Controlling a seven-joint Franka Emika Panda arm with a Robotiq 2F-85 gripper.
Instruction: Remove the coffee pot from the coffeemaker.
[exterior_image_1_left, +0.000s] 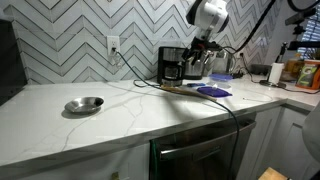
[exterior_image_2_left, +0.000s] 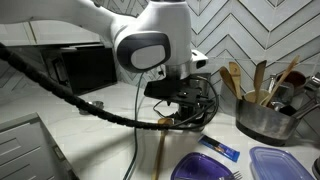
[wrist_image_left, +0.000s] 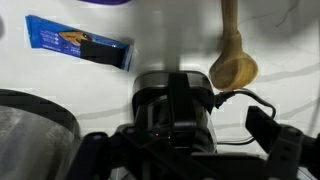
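Observation:
The coffeemaker (exterior_image_1_left: 170, 64) is a small black box at the back of the counter. The coffee pot (wrist_image_left: 172, 100), with black lid and handle, fills the middle of the wrist view. In both exterior views it is a dark shape under the gripper (exterior_image_1_left: 194, 68), next to the coffeemaker (exterior_image_2_left: 198, 106). My gripper (wrist_image_left: 185, 150) hangs right over the pot with its fingers wide apart, one on each side; white counter shows between the right finger and the pot. It also shows in both exterior views (exterior_image_1_left: 201, 52) (exterior_image_2_left: 183, 98). Whether the pot sits inside the recess is hidden.
A wooden spoon (wrist_image_left: 232, 62) and a blue packet (wrist_image_left: 80, 43) lie on the counter near the pot. A metal pot holding utensils (exterior_image_2_left: 265, 120) stands close by. A shallow metal bowl (exterior_image_1_left: 84, 104) sits far along the counter. A black cable (exterior_image_2_left: 135, 135) trails over the counter.

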